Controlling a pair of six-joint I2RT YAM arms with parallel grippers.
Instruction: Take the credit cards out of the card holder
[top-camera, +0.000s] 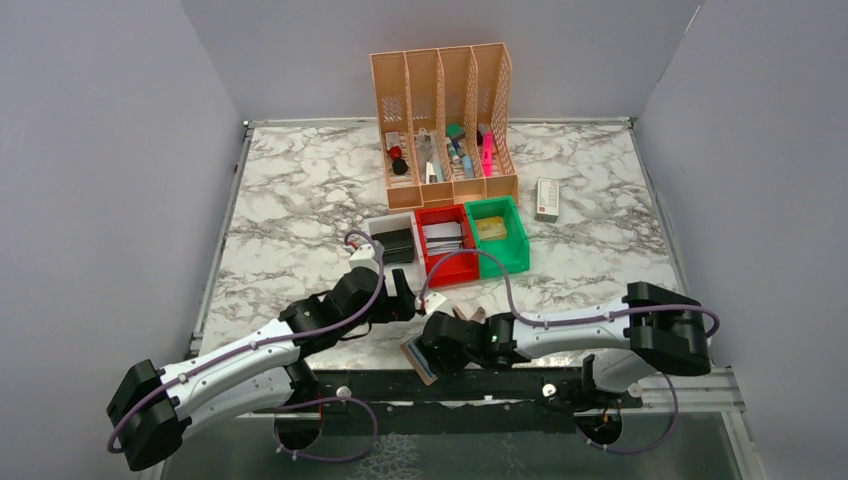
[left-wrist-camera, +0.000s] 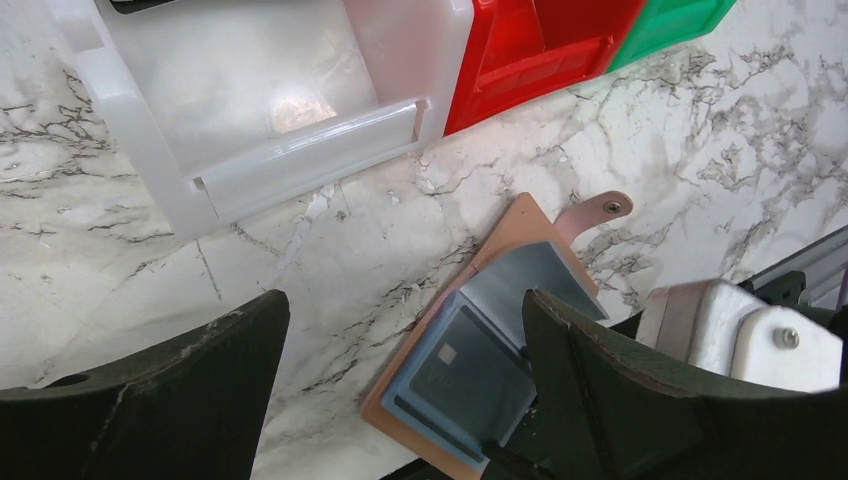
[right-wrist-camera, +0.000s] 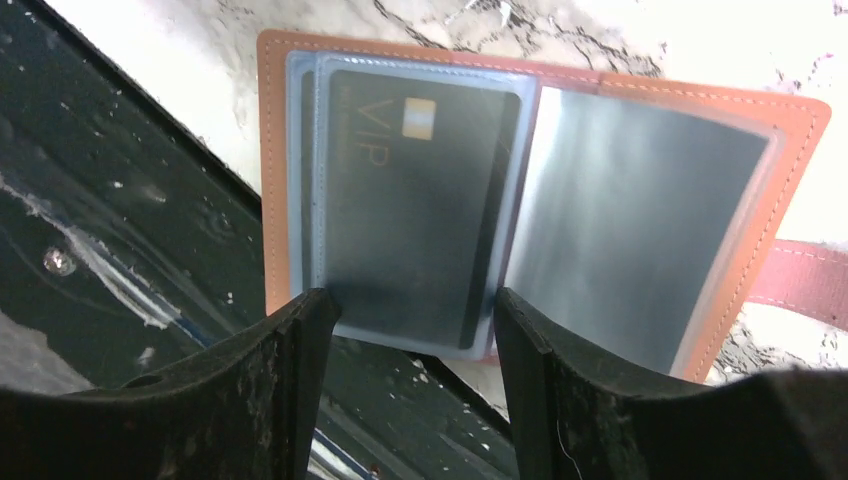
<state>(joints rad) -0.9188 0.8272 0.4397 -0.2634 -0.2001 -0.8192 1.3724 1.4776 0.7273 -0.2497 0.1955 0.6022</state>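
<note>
Card holder (right-wrist-camera: 700, 92) lies open at the near edge of the desk (top-camera: 300, 200), on the near side of the red bin (left-wrist-camera: 530, 50). One page projects over the dark rail (right-wrist-camera: 100, 220) that borders the desk. The tan-brown border frames bluish clear sleeves. A dark credit card (right-wrist-camera: 420, 200), marked VIP and carrying a gold chip, sits in the sleeve on the page over the rail. Further sleeve edges show beneath it. The other page shows a sleeve covered in glare. A pink strap (left-wrist-camera: 595, 212) with a snap extends from that page onto the desk.

Right pincer (right-wrist-camera: 412, 305) is spread to roughly the width of the card. One fingertip sits at the outer corner of the card page and the other at the fold. Contact with the sleeve cannot be confirmed, and nothing is clamped.

Left pincer (left-wrist-camera: 402, 305) is spread wide above the desk, between the white bin (left-wrist-camera: 250, 100) and the holder. It holds nothing. Its right finger overlaps the holder's edge in the left wrist view.
</note>
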